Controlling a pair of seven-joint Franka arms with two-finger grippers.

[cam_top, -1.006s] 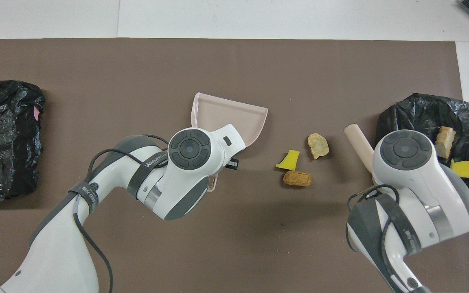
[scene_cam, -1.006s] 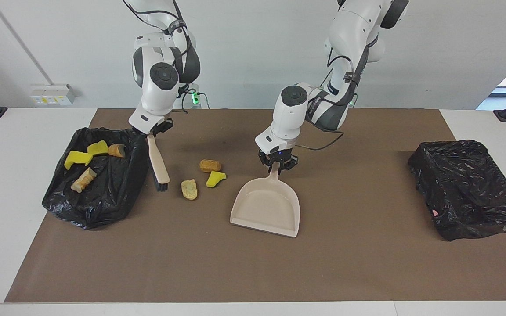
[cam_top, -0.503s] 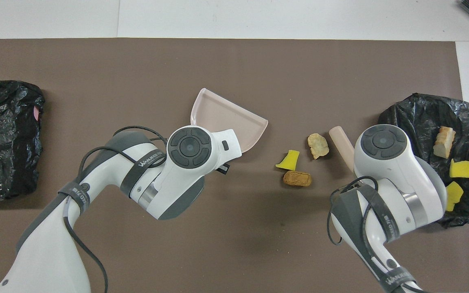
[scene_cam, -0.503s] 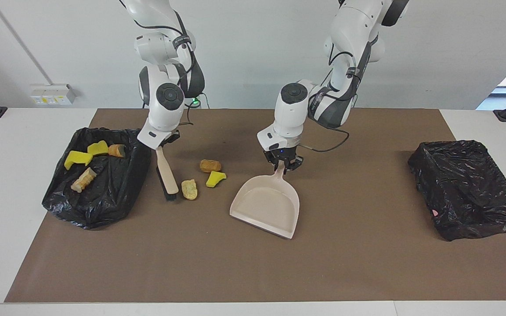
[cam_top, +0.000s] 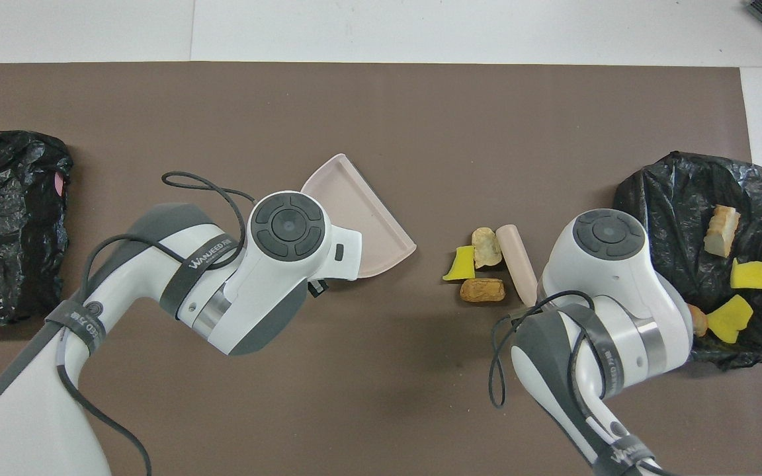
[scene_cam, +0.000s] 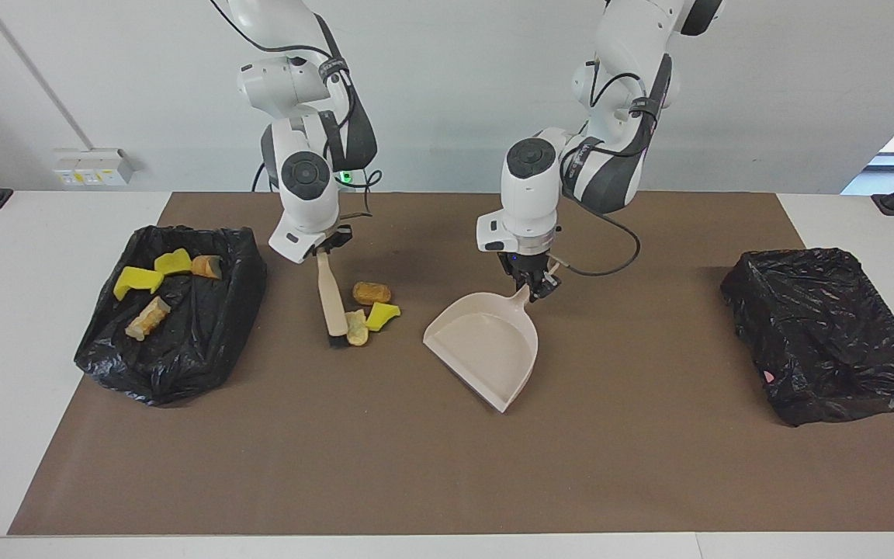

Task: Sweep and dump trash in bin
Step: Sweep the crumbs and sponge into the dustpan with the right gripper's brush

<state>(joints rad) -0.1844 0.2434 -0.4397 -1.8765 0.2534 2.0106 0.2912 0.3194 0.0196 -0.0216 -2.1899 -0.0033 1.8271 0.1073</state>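
Gripping the brush (scene_cam: 332,301), the right gripper (scene_cam: 325,250) presses its bristles against three trash bits (scene_cam: 369,307) mid-mat. The left gripper (scene_cam: 531,286) clamps the dustpan (scene_cam: 486,349) handle beside them. Four more bits lie in the black bag (scene_cam: 206,326) at the mat's edge.

One camera sits high across the table (scene_cam: 447,547) from the robots and faces them, taking in both arms, the whole brown mat (scene_cam: 633,466) and the wall. The other hangs high above the robots' own end and looks forward and steeply down, closer in, so the arms enter from the bottom edge and fill much of its view. Both share the mat (cam_top: 381,119), the dustpan (scene_cam: 486,349) (cam_top: 361,211), the loose trash (scene_cam: 373,293) (cam_top: 482,289) and the two black bin bags (scene_cam: 827,334) (cam_top: 4,218), seen half a turn apart.
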